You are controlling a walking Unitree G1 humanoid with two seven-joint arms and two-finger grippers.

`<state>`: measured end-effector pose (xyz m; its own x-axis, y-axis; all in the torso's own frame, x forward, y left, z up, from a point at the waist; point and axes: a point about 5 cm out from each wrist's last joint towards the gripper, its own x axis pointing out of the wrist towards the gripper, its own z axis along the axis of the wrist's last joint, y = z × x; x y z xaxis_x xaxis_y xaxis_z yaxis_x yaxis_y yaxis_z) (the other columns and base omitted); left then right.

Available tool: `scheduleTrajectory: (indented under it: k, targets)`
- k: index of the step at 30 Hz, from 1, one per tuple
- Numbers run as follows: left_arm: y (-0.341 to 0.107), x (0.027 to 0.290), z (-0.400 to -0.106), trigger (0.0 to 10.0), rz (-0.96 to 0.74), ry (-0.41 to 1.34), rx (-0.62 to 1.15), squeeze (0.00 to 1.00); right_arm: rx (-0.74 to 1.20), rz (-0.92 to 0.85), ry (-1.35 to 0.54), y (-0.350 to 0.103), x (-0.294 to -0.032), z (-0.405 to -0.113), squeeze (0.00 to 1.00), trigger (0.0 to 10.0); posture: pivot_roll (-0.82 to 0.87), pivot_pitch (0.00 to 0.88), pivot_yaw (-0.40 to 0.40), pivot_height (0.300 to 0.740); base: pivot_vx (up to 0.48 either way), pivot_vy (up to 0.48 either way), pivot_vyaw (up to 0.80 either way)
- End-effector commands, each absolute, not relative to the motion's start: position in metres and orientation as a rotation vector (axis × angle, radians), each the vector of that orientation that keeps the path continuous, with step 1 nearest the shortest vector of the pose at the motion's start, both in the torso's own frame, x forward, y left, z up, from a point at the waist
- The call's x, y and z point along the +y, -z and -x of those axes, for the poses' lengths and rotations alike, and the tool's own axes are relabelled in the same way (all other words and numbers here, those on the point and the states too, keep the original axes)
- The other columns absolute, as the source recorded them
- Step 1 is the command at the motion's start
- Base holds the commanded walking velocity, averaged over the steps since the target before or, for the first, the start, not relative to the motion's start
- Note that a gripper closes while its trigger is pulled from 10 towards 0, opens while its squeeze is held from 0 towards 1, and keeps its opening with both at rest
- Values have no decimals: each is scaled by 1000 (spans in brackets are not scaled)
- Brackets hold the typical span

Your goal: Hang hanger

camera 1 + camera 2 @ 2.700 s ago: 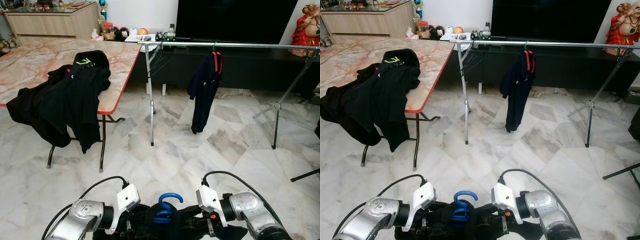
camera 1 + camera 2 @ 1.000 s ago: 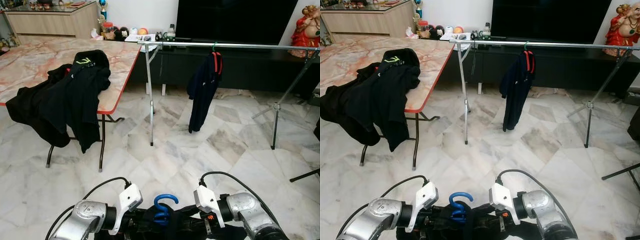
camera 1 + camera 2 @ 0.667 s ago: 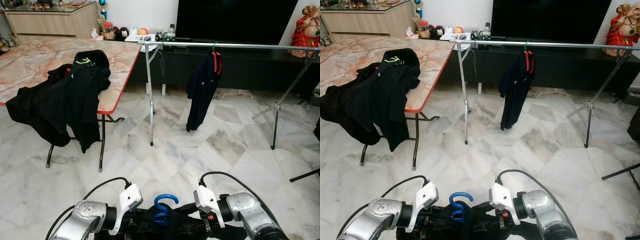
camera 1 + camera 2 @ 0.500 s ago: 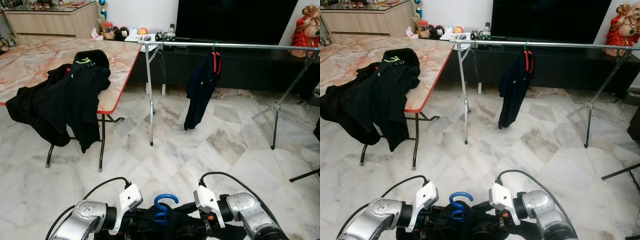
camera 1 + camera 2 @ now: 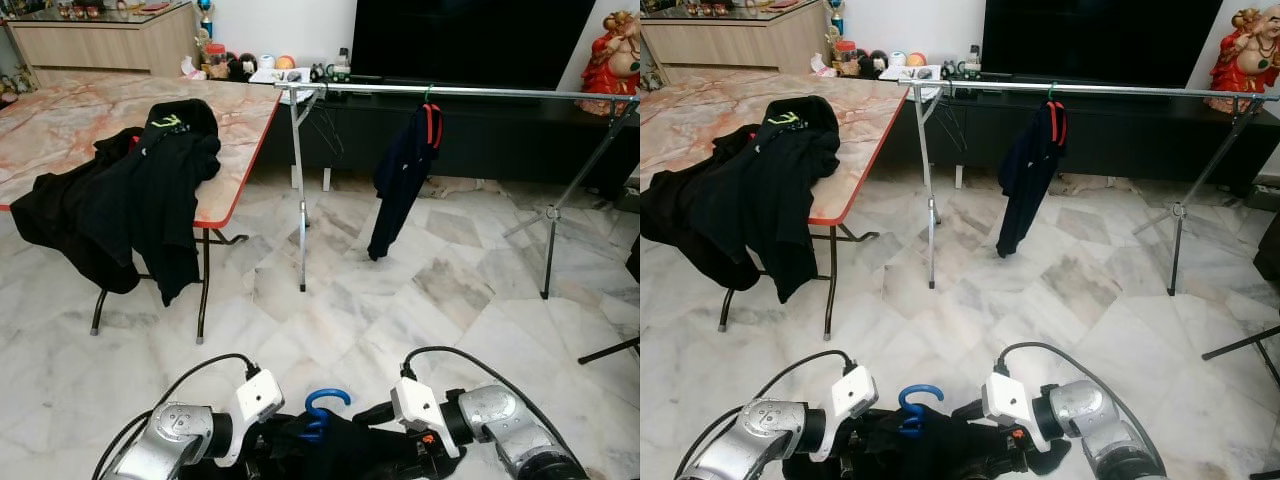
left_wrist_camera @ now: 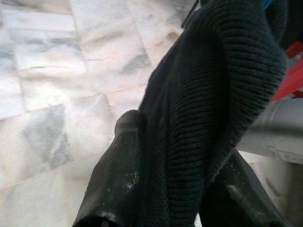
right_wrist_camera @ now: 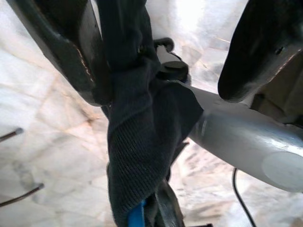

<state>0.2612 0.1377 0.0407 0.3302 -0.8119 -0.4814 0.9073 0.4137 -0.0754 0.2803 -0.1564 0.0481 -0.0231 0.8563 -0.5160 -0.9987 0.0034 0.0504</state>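
1. Both hands sit low in the head views, close before the robot: the left hand (image 6: 170,189) has its two black fingers (image 6: 118,179) pressed on either side of a dark knitted garment (image 5: 930,445), clamped on the cloth.
2. Right hand (image 7: 156,61): one finger lies against the same dark cloth and the other stands clear of it with floor showing between, so whether it truly grips cannot be told.
3. Between the two wrists, the blue hanger (image 5: 917,400) pokes its curved hook up out of the bunched garment, held above the marble floor (image 5: 330,300).
4. Ahead, well apart from the hands, a metal clothes rail (image 5: 460,92) runs across on thin legs; a dark garment with red trim (image 5: 405,175) hangs from it on a green hook.
5. On the left stands a marble-patterned table (image 5: 90,115) with a red edge, and black clothes (image 5: 140,195) are heaped on it, draping over its side.
6. Behind the rail are a large dark television (image 5: 470,40) on a low cabinet, and a red figurine (image 5: 612,50) at the far right.
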Motion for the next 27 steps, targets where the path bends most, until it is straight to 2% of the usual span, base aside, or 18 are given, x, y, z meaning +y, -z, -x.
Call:
scheduleTrajectory:
  k: [1,10,11,12,13,14,17,21,23,24,25,26,27]
  targets:
    - [-43,139,-266,0,-245,1126,466,0,448,424,-1506,-54,-160,-286,1000,10000,95,35,-17,740,0,0,0]
    - [-39,143,-266,0,-246,1091,464,0,433,486,-1409,-56,-172,-291,1000,10000,88,31,-12,740,0,0,0]
    - [-38,145,-267,0,-248,1072,460,0,432,498,-1373,-56,-175,-292,941,10000,88,31,-12,740,0,0,0]
    - [-38,145,-267,0,-249,1069,459,0,431,500,-1366,-56,-176,-293,941,10000,88,31,-12,740,0,0,0]
    - [-37,147,-267,0,-249,1057,457,0,424,501,-1350,-57,-176,-293,388,10000,85,28,-11,740,0,0,0]
    - [-36,151,-268,0,-260,1028,455,0,393,505,-1303,-59,-179,-295,0,10000,85,28,-11,740,0,0,0]
    - [-33,156,-269,0,-282,994,456,0,312,438,-1239,-67,-181,-299,0,10000,87,25,-9,740,0,0,0]
    - [-33,162,-271,0,-297,910,424,0,162,255,-1118,-82,-182,-307,0,10000,80,15,-4,740,0,0,0]
    - [-33,162,-272,0,-301,895,416,0,139,232,-1096,-84,-183,-307,0,10000,80,15,-4,740,0,0,0]
    - [-34,166,-274,0,-305,831,387,0,57,142,-967,-86,-188,-308,0,10000,70,10,-3,740,0,0,0]
    - [-34,166,-274,0,-305,831,387,0,57,142,-967,-86,-188,-308,0,10000,70,10,-3,740,0,0,0]
    - [-35,169,-277,0,-303,759,355,0,-16,11,-805,-85,-194,-308,0,10000,69,5,1,740,0,0,0]
    - [-36,171,-279,0,-302,729,342,0,-35,-50,-742,-84,-196,-308,0,10000,69,5,1,740,0,0,0]
